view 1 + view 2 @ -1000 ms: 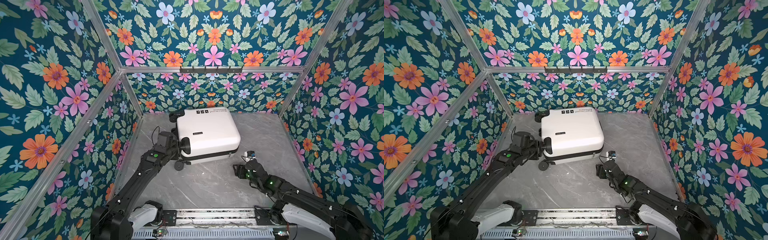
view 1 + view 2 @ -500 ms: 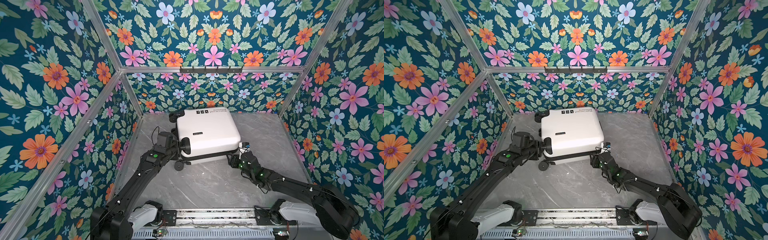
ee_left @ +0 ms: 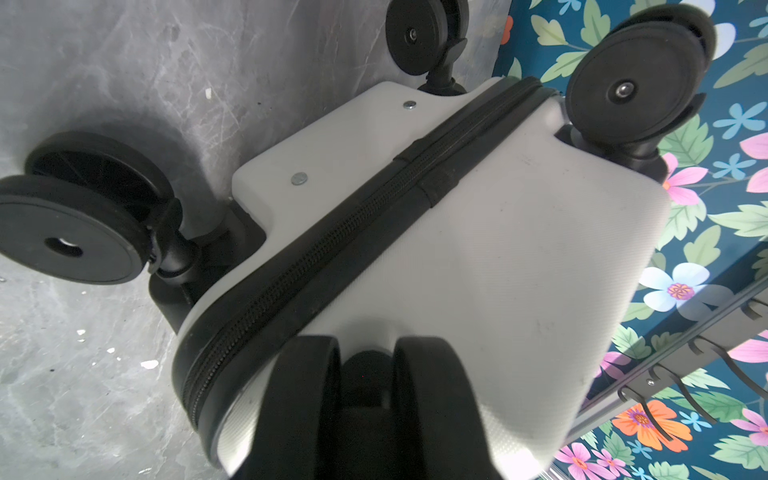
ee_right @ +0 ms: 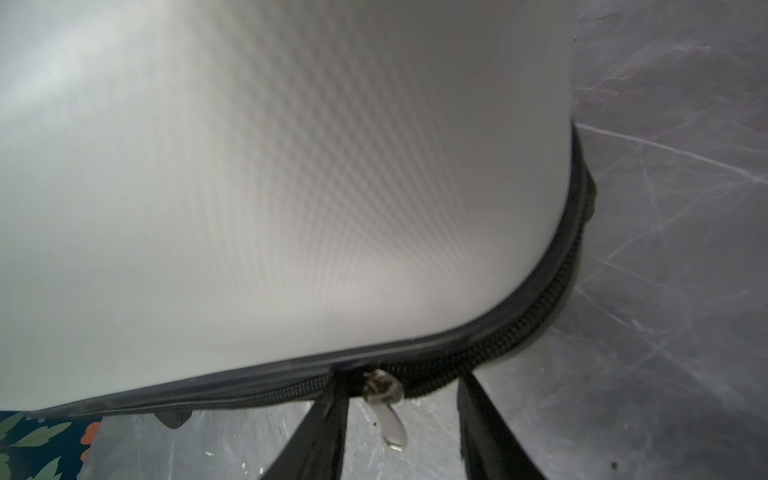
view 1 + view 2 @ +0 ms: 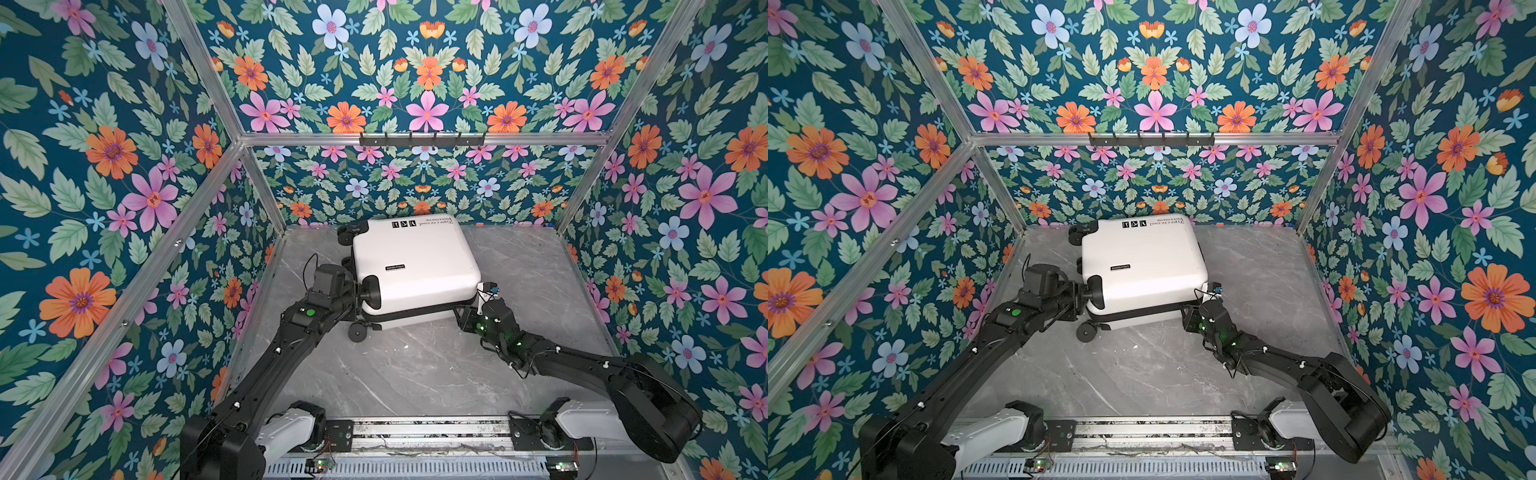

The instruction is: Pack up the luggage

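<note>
In both top views the luggage (image 5: 415, 266) lies flat and closed on the worktop (image 5: 415, 374), near the back wall, wheels toward the left. The left gripper (image 5: 355, 293) meets the upper near spinner wheel (image 5: 371, 293) and seems clamped on it, probably to brace the case against a tug on the zip; the right gripper (image 5: 462, 312) sits low at the near right corner, against the zipper band (image 5: 415, 316); how its jaws stand cannot be read from above.

The left wrist view adds the wheel end up close; the zipper band runs meshed across that end, and the held wheel fills the foreground, hiding the fingers.

Only the right wrist view shows the silver zipper pull (image 4: 388, 415); it hangs at the corner between the fingers (image 4: 320, 436), which stand apart either side of it, not yet pinching; whether the teeth beyond it are joined is too blurred to tell; the step looks like taking the pull to finish zipping.
</note>
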Tool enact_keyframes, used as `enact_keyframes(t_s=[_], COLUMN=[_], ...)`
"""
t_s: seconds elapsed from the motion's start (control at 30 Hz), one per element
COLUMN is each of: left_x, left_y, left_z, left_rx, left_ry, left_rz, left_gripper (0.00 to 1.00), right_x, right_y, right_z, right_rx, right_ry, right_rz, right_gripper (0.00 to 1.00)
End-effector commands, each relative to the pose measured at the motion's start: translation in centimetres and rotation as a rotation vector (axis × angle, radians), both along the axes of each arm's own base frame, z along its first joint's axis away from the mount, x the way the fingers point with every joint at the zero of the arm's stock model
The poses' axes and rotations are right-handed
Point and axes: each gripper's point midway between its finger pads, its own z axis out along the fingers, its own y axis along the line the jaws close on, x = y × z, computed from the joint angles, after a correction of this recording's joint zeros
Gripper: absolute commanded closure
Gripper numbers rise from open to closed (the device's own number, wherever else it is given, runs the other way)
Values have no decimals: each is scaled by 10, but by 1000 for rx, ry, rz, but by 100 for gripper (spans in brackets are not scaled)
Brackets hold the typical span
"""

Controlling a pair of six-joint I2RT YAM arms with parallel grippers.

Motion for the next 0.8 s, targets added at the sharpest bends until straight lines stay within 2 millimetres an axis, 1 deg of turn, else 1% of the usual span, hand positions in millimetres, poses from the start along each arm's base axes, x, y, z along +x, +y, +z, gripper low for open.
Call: enact_keyframes(t_s=[0.0, 0.2, 0.37, 0.5, 0.63, 0.77], left_x=[7, 7, 8, 8, 8, 8], left_y=[-4, -4, -4, -3, -4, -4], left_z=[13, 13, 13, 13, 13, 13], left_rx=[-7, -9, -10, -10, -10, -10], left_ry=[-56, -54, -55, -58, -55, -55], left_rz=[-18, -20, -21, -16, -19, -18], left_gripper=[100, 100, 100, 100, 100, 100], right_x=[0, 3, -5, -14, -16, -11], right_y=[3, 4, -1, -4, -7, -2], right_z=[-2, -6, -6, -1, -2, -1], right_rx=[3, -15, 5, 16, 3, 2], right_ry=[0, -4, -28, -56, -64, -68], right_rz=[19, 25, 31, 47, 55, 77], right_gripper=[57, 59, 53, 47, 47, 49])
